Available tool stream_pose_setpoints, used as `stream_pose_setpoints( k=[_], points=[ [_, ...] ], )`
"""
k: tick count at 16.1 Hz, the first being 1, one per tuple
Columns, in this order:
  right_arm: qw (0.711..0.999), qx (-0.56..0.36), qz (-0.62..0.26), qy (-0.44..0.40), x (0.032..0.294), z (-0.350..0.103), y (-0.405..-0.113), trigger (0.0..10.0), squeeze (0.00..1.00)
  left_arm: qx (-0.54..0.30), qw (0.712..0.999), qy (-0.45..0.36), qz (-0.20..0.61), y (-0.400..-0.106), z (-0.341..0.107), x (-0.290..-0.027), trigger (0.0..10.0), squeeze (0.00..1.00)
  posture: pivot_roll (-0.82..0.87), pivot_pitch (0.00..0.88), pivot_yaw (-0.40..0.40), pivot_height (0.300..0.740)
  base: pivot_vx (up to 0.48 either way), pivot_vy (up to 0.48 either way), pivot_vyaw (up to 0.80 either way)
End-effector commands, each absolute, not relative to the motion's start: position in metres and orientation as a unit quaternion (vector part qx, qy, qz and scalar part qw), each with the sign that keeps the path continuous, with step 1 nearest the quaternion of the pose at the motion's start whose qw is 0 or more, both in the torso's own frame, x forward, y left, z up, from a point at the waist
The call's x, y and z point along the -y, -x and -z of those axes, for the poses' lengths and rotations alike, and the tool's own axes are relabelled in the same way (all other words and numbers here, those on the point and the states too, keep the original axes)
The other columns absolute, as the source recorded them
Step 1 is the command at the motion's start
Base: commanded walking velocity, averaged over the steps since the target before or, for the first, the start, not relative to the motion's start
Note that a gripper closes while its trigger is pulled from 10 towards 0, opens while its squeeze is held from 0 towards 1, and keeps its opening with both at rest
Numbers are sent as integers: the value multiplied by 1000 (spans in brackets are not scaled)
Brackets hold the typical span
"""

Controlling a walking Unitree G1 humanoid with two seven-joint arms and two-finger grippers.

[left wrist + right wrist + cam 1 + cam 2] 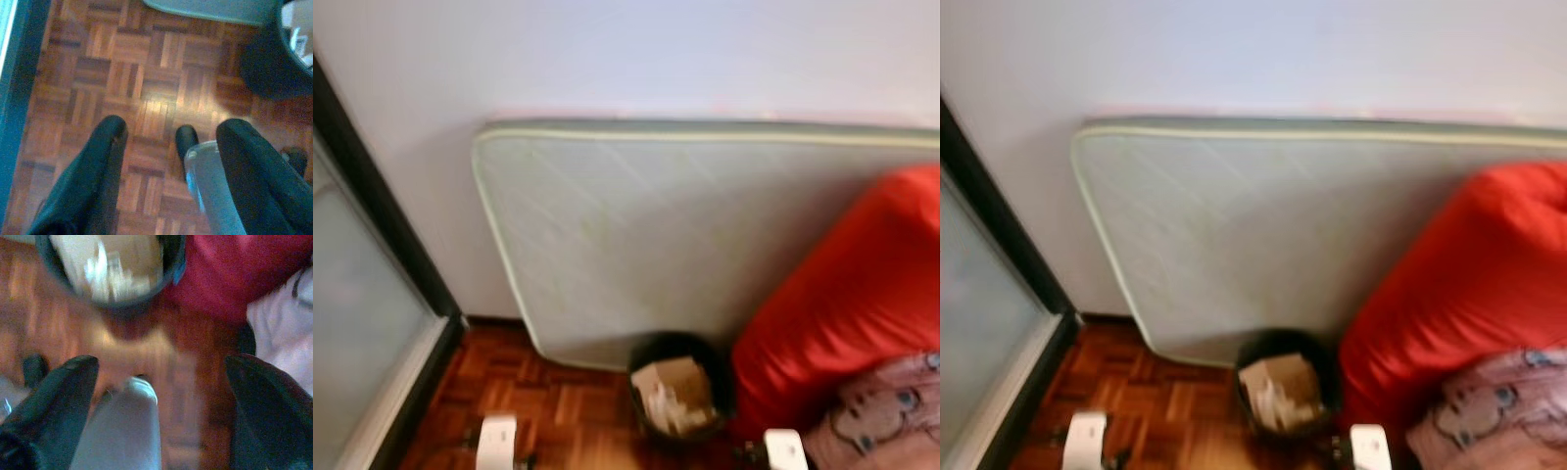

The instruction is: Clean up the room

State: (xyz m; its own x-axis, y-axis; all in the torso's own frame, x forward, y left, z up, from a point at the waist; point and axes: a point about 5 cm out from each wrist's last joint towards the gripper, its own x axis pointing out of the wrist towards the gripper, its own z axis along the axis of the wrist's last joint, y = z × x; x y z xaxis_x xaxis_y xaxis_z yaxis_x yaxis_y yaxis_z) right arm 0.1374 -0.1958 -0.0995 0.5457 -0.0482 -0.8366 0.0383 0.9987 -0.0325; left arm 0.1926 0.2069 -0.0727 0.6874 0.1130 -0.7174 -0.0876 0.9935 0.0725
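Before you, a pale green mattress (705,235) stands on its long edge against the white wall (607,59), filling most of the head views. To its right a large red cushion (852,304) slumps against it, with a pink printed cloth (886,411) lying over the cushion's lower corner. On your left a dark-framed glass door (362,313) runs down to the parquet floor (558,411).

On the floor, touching the mattress's lower edge and just beside the red cushion, sits a round black waste bin (680,392). It holds crumpled cardboard and paper (674,394), piled up to about its rim. The head views are slightly blurred, so you cannot tell what the scraps are.

Your left gripper (168,142) hangs low over bare parquet, its jaws spread with nothing between them; the bin's dark side lies near it, and the mattress's edge beyond. Your right gripper (161,377) hangs over the floor just in front of the bin, jaws likewise spread and empty, with the red cushion and the pink cloth close on its outer side.
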Motion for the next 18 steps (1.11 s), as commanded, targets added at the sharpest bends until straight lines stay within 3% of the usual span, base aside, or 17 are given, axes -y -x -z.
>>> stream_pose_setpoints(
  k=[1, 7, 16, 18],
  points=[
    [887, -461, 25, 10, 199, 95, -149, 10000, 0, -414, 909, -15, -53, -180, 80, -206, 10000, 0, -12, 1, 1, 740, -270, 0, 0],
    [886, -463, 23, 14, 200, 94, -151, 10000, 0, -409, 911, -13, -53, -182, 79, -204, 10000, 0, -12, 10, -5, 740, -268, 0, 0],
    [884, -467, 25, 11, 199, 95, -151, 10000, 0, -416, 908, -16, -51, -180, 80, -203, 10000, 0, -13, 20, -2, 740, 0, 0, 0],
    [884, -468, 24, 11, 199, 95, -151, 10000, 0, -418, 907, -14, -44, -181, 80, -203, 10000, 0, -10, 24, -2, 740, 0, 0, -694]
  ],
)
